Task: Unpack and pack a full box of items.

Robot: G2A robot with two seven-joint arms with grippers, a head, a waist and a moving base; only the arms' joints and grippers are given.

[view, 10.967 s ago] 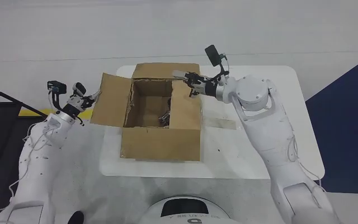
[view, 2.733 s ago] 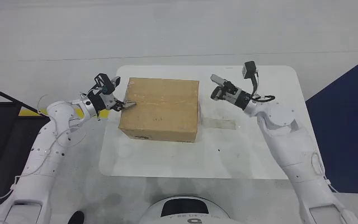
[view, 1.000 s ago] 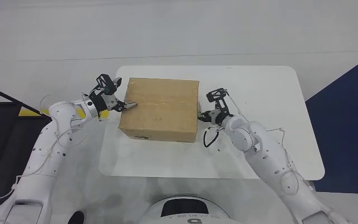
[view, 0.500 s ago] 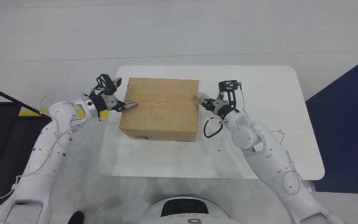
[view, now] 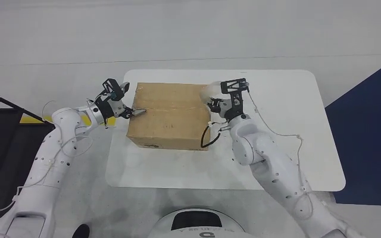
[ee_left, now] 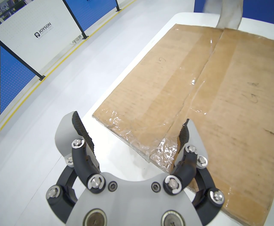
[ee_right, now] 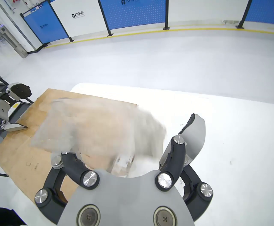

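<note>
- Blocked left of centre by the closed box (view: 172, 116), left gripper (view: 139, 111) and right gripper (view: 212, 103) flanking.
- Passable across the bench (view: 292, 137) right of it.

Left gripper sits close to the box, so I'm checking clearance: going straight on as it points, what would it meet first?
Likely the box, at the taped seam on its near end; the left gripper is open there, contact unclear.

This is an open industrial hall or robotics test floor. A wide, pale, glossy floor (ee_right: 149, 60) runs up to a yellow line (ee_right: 192, 30) painted across the upper part of the right wrist frame. Behind the line stand blue and white perforated partition panels (ee_right: 132, 12) on black feet. The work surface is a plain white bench (view: 303, 95) with rounded corners.
</note>
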